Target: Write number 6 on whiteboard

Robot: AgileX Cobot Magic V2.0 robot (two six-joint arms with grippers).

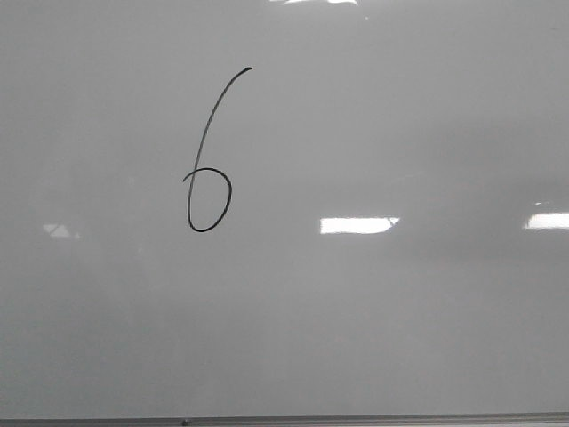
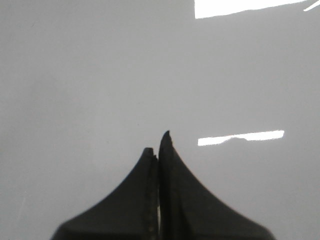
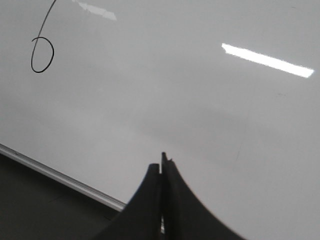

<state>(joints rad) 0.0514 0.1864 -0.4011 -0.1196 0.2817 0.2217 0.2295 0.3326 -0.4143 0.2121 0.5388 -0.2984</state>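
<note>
Left gripper fingers pressing together, gripping nothing, right gripper fingers likewise closing on nothing, both hovering over the whiteboard, number 6 sitting left of centre toward its far edge.

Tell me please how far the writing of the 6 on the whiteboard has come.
Done: the number 6 stands complete on the whiteboard, its stem slanting down into a closed oval loop. In hand: nothing; the left pincer and the right pincer are both shut and empty, with no marker in view. Left: nothing visible remains to write.
</note>
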